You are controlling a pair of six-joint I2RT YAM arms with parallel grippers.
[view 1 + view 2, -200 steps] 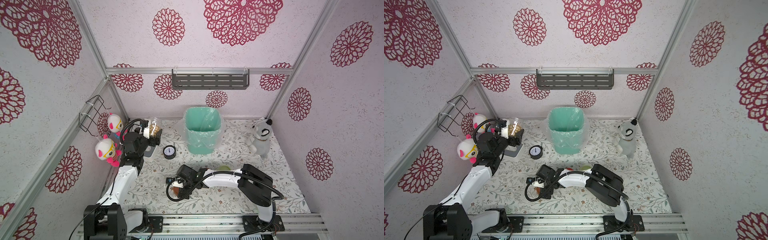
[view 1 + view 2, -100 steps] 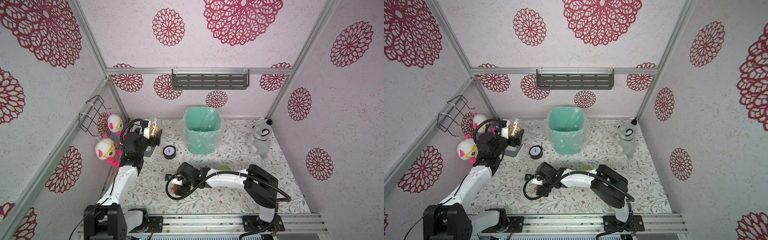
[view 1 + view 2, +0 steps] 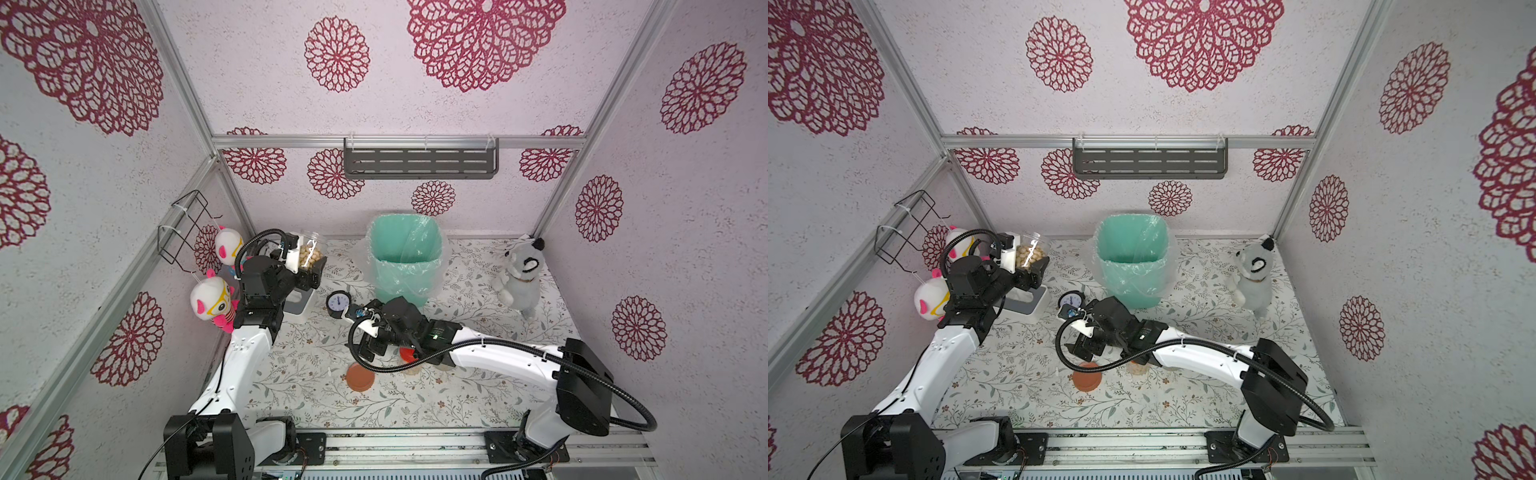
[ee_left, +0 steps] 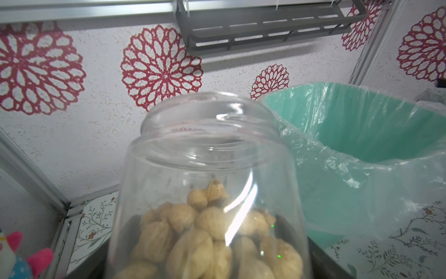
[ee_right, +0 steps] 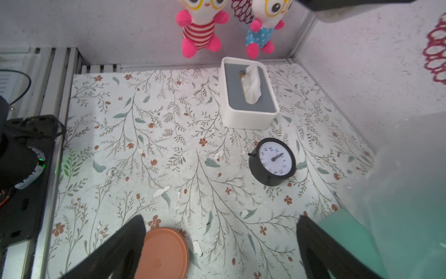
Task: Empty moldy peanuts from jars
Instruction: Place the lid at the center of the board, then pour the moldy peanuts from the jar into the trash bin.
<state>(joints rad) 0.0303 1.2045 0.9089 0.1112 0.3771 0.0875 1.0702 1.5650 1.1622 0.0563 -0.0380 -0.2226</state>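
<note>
Jar point(image 3: 312, 243) w/ peanuts point(image 4: 207, 229) clamped lidless in left gripper point(image 3: 305, 264), mid-left; best over bin point(image 3: 401, 276) before tipping; right gripper point(image 5: 219, 218) spread wide, empty

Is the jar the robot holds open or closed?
Open: the clear plastic jar in the left claw has a bare neck, no lid, tan peanuts inside.

Table point(image 3: 291, 374): bin point(image 3: 405, 266) at rear centre, below the wall shelf point(image 3: 419, 163); clock point(image 3: 339, 303) just before the bin's left corner; tissue box point(image 3: 300, 302) left of the clock, near the left wall where two dolls point(image 3: 214, 299) hang; plush dog point(image 3: 521, 274) at rear right. Jar point(image 3: 311, 251) with peanuts point(image 4: 212, 232) inside sits in the left hand point(image 3: 309, 262), above the tissue box, left of the bin. Lid point(image 3: 360, 377) lies flat at front centre, just beside the right hand point(image 3: 368, 351); second jar point(image 3: 1136, 368) stands right of it, partly under the right arm.
</note>
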